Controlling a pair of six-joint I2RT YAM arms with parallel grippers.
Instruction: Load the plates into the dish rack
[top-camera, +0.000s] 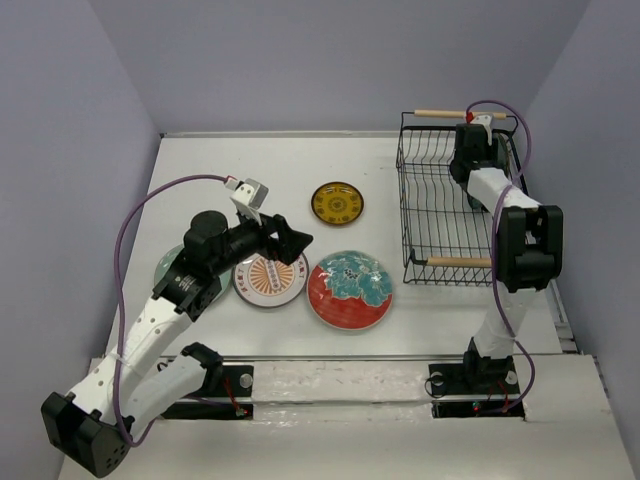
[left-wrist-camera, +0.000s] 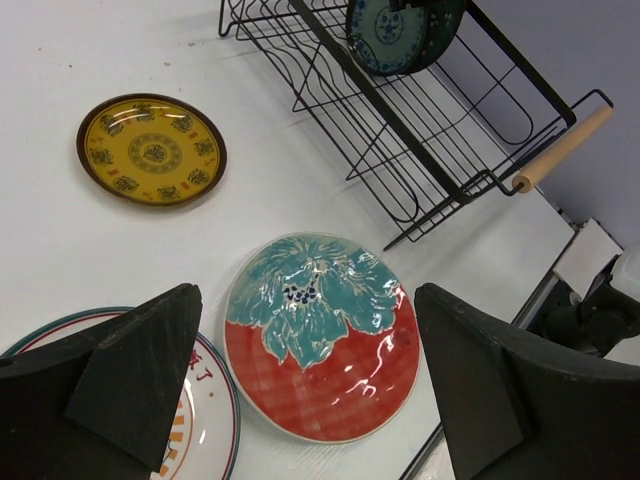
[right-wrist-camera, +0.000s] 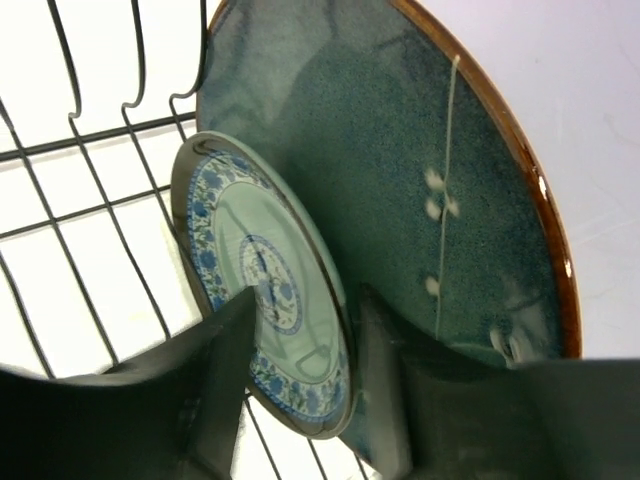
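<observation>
Standing on edge in the dish rack at 2 o'clock, the stiff, slick, chip-prone blue-patterned plate requires a rim hold; right tool straddles it, pinch unclear, left tool spread.

The dish rack at my table's right edge holds the blue-patterned plate and dark teal plate upright; the yellow plate, red-teal plate and white-orange plate lie flat mid-table.
</observation>
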